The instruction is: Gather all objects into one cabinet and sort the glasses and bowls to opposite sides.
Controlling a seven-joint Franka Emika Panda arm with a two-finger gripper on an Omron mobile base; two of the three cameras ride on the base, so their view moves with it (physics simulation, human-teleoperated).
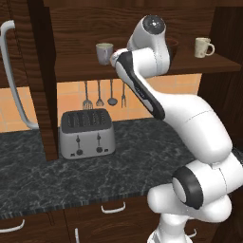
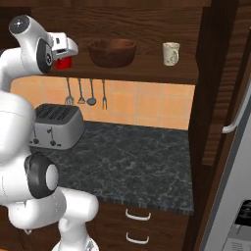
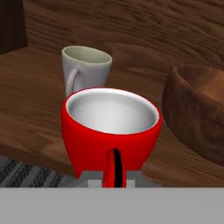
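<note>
The gripper is raised to the level of the cabinet's thick wooden shelf board, and the red cup sits right at its tip. In the hand view the cup fills the near foreground, its handle turned toward the camera just above the finger bases; the fingertips themselves are hidden, so I cannot tell whether they are pinching the cup or spread around it. In the right base view the red cup shows just below the white hand, at the left end of the shelf board.

The arm climbs from the base in a steep fold, its upper links bent forward over the shelf edge, with the round dark-capped joint uppermost.

The red cup is glossy red outside and pale grey-white inside, upright, with a wide rim. Behind it on the shelf board stands the grey cup, handled, upright, near but apart. To the red cup's right lies the wide brown wooden bowl, also resting on the shelf board. Farther right of the bowl, well apart, stands the cream mug, upright.

Below the shelf board, thin metal utensils hang on the orange tiled wall, and a silver toaster stands on the dark marbled counter. A long curved white door handle shows on the left cabinet door.
</note>
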